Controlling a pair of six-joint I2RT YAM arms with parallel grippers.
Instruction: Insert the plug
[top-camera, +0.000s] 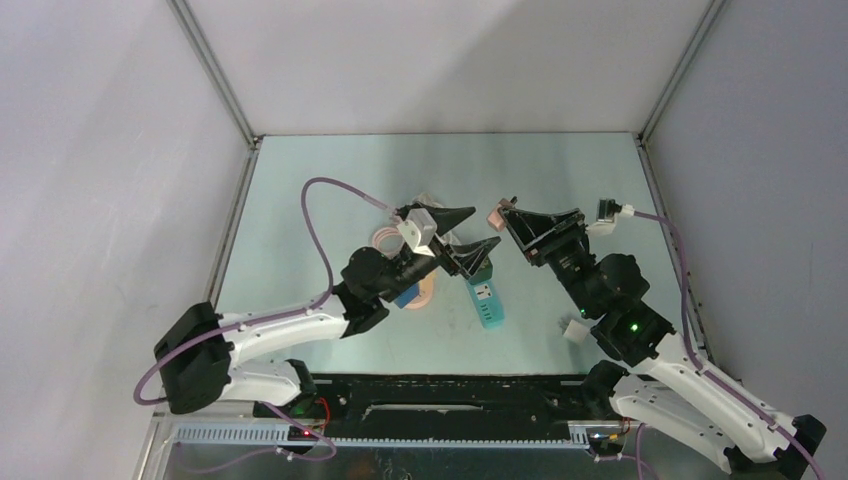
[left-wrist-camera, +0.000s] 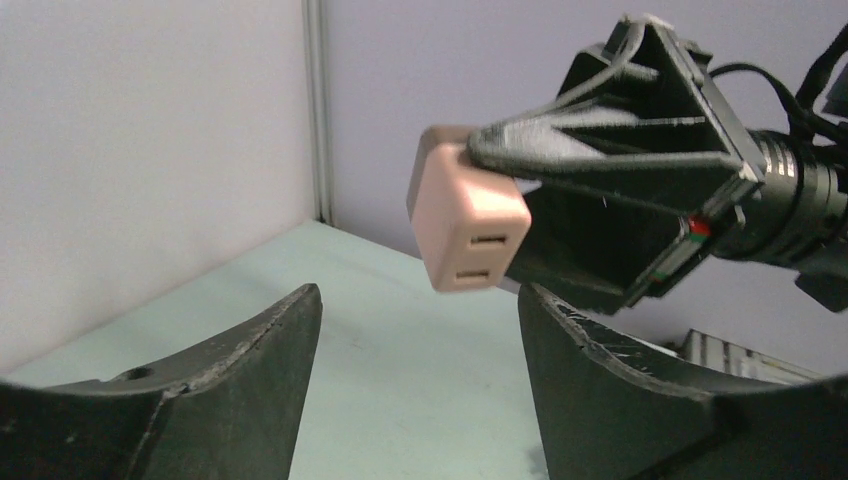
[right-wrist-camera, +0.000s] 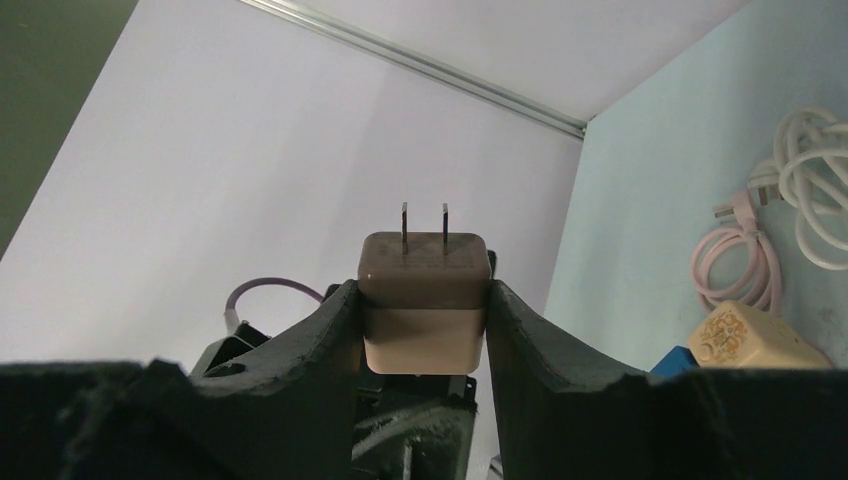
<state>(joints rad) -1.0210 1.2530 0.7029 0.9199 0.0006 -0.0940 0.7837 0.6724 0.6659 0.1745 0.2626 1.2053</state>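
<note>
Gripping the pink plug (right-wrist-camera: 425, 300) by its sides, prongs pointing crosswise to the fingers, the right tool (top-camera: 503, 212) is holding it in the air above the middle of the desk (top-camera: 560, 170). The left tool (left-wrist-camera: 420, 292) is hovering just to its left, jaws spread apart and empty, over the far end of the teal power strip (top-camera: 488, 300) lying on the desk.

three cameras, one shared plug

the top external camera looks steeply down from above and behind the arm bases (top-camera: 195, 370), far enough to take in the whole table (top-camera: 330, 170). the left wrist camera looks low across the table, close on the plug (left-wrist-camera: 470, 225) in the right end effector (left-wrist-camera: 495, 205). the right wrist camera sits just behind that same plug, facing the left wall (right-wrist-camera: 200, 150).
</note>
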